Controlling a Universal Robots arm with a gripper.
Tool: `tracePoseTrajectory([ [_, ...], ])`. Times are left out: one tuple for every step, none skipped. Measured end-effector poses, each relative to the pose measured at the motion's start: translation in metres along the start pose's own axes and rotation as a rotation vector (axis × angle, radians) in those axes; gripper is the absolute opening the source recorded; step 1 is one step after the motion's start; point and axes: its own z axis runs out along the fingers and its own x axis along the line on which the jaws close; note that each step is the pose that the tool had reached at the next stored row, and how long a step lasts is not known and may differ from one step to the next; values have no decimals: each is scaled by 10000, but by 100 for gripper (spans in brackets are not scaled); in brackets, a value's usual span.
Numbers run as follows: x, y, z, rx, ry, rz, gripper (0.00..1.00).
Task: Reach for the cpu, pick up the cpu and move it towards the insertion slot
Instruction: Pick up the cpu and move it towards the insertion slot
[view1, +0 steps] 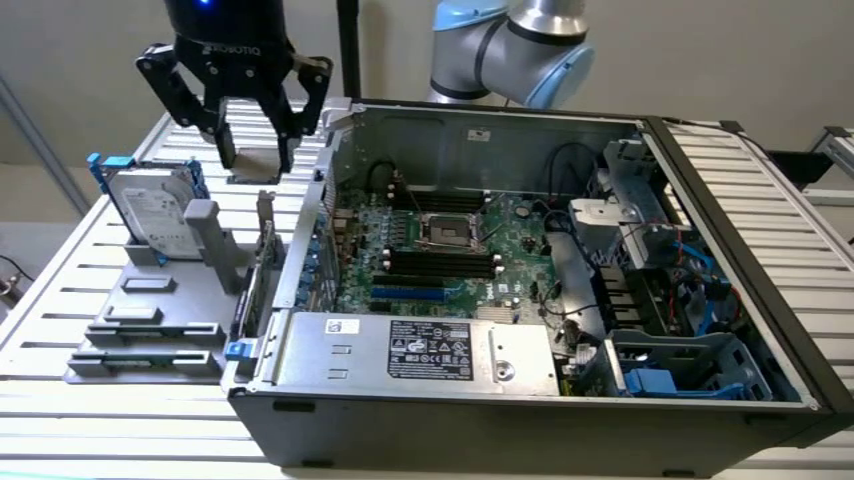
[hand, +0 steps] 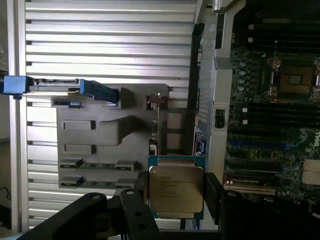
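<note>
**CPU held in the jaws above the fixture**

Above the grey parts fixture (view1: 147, 320), toward the exterior view's left, the gripper (view1: 254, 150) hangs with its black fingers (view1: 171, 90) pointing down and the cpu (view1: 254, 160) clamped between them, lifted clear of the slatted table (view1: 80, 250). From the wrist view the cpu (hand: 176, 190) shows as a flat square chip with a silver-grey top and pale rim, its two opposite edges pressed by the jaws, one dark finger (hand: 212, 195) on each side.

Below and beside it, the hard drive (view1: 150, 205) with blue rails stands upright in the fixture; in the wrist view the same drive appears edge-on (hand: 55, 87) above the fixture's grey block (hand: 100, 135).

The open computer case (view1: 534, 400) lies on the table toward the exterior view's right of the gripper, just beside the fixture. Inside it, the green motherboard (view1: 521, 225) carries the insertion slot (view1: 449, 230), a square socket with a silver frame and dark centre, next to the long black memory slots (view1: 430, 263). The slot is also visible in the wrist view (hand: 295, 77). The cpu is well apart from the slot, outside the case wall.

The arm's pale blue and silver joint (view1: 514, 45) rises behind the case.
</note>
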Motion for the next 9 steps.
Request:
tracePoseTrajectory([
  [-45,-1,-8,-24,0,-1,55],
  [-92,-3,-12,-62,-2,-3,55],
  [-137,-4,-16,-96,-3,-5,55],
  [-182,-6,-17,-124,-4,-6,55],
  [-228,-7,-19,-156,-5,-8,55],
  [-273,-8,-22,-191,-7,-10,55],
  [-318,-10,-24,-224,-7,-11,55],
  [-363,-11,-27,-253,-8,-13,55],
  [-408,-13,-29,-277,-9,-14,55],
])
